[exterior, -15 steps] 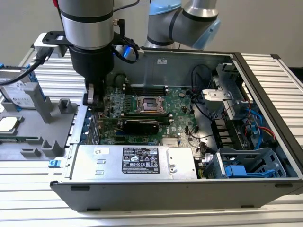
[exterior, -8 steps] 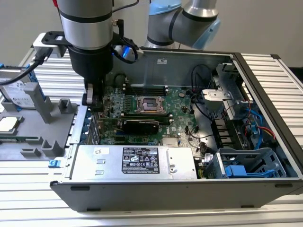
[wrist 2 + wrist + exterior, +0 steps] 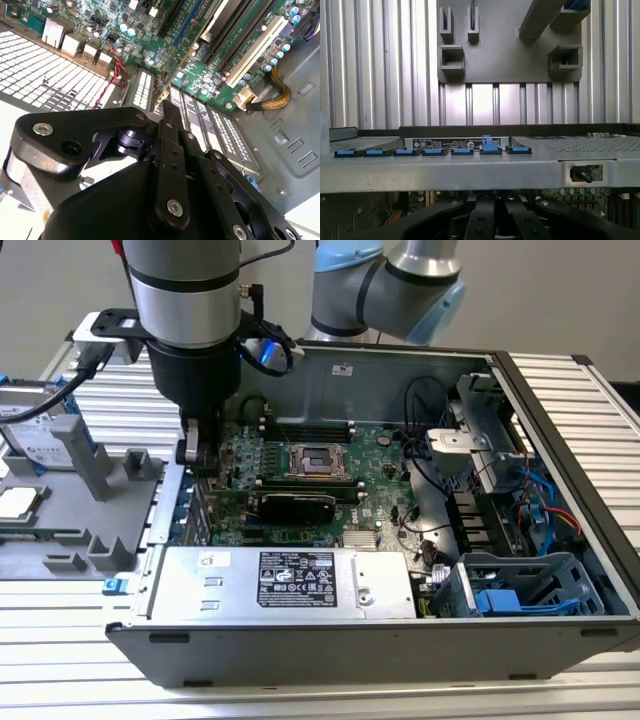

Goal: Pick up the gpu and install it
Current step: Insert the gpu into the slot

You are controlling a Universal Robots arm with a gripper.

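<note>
Evidently the gpu (image 3: 295,506) is no longer out on the desk (image 3: 560,690). In the exterior view it is seen inside the open computer case (image 3: 400,370), set edge-down across the motherboard (image 3: 380,455) just behind the power supply (image 3: 290,580), and it is judged to be in or at its slot. Its long axis is laid along the exterior view's left-to-right line, with one end turned toward the case's rear wall.

The gripper (image 3: 200,462) is lowered at that rear wall, close to the card's near end. The card is thus placed to the exterior view's right of the gripper, just beside it.

In the second wrist view the fingers (image 3: 169,117) are drawn narrow, tips together above the perforated slot covers (image 3: 220,130), and nothing is seen clamped between them. Whether the tips are touching the card's bracket cannot be told.
</note>
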